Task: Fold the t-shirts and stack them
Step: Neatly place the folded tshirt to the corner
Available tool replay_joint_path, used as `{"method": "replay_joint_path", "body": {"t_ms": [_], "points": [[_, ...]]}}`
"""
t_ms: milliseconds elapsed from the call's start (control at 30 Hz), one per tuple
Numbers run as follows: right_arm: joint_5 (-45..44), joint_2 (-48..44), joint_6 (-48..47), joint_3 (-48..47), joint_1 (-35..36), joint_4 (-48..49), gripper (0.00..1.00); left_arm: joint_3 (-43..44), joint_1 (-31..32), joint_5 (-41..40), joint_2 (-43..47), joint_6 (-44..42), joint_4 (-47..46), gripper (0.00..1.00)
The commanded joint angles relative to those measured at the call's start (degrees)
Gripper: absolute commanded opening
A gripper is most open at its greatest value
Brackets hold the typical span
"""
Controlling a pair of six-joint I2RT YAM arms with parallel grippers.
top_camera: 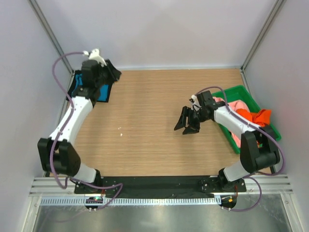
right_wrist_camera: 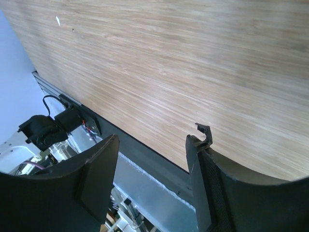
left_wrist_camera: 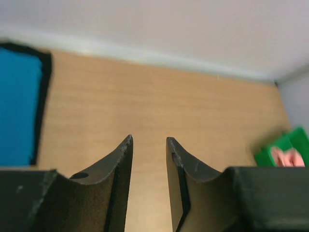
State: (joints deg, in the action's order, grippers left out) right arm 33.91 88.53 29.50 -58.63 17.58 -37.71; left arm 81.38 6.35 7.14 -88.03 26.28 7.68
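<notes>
A folded teal-blue t-shirt (top_camera: 103, 92) (left_wrist_camera: 19, 106) lies at the back left of the table, with black t-shirt cloth (left_wrist_camera: 46, 92) showing round its edge. My left gripper (top_camera: 113, 72) (left_wrist_camera: 148, 140) hangs just right of this pile, open, with only bare wood between its fingers. A pink t-shirt (top_camera: 235, 107) (left_wrist_camera: 287, 157) and an orange t-shirt (top_camera: 258, 117) sit crumpled in the green tray (top_camera: 239, 91) at the right. My right gripper (top_camera: 187, 125) (right_wrist_camera: 154, 137) hovers over the table left of the tray, open and holding nothing.
The green tray (left_wrist_camera: 270, 153) stands against the right wall. White walls and metal frame posts close in the back and both sides. The left arm's cable (top_camera: 60, 67) loops near the left wall. A black rail (right_wrist_camera: 145, 154) runs along the table's near edge.
</notes>
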Motion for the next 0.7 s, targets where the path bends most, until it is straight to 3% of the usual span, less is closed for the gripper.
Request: {"method": "replay_joint_path", "body": {"t_ms": [0,100,233,467,500,667], "points": [[2.0,-6.1,5.4,6.3,-2.2,9.9,0.64,-10.4,6.5,0.3,7.7,3.1,6.4,0.36],[4.2,-9.8,9.8,14.6,-4.0,18.8,0.65,-22.1,13.5,1.1,16.9,8.1,6.1,0.44],[4.6,-12.9,13.4,20.2,-4.5,26.8,0.66,-30.5,18.3,2.4,26.4,14.3,3.3,0.51],[4.1,-17.3,18.6,29.2,-5.2,34.8,0.73,-48.3,20.0,4.5,43.0,25.2,-2.2,0.61],[4.1,-17.7,18.9,30.1,-5.5,35.5,0.99,-49.7,20.1,4.6,47.1,27.0,-2.7,0.61],[7.2,-21.3,25.1,37.3,-6.8,47.0,1.00,-57.0,20.0,5.3,59.3,30.7,-2.3,0.68]]}}
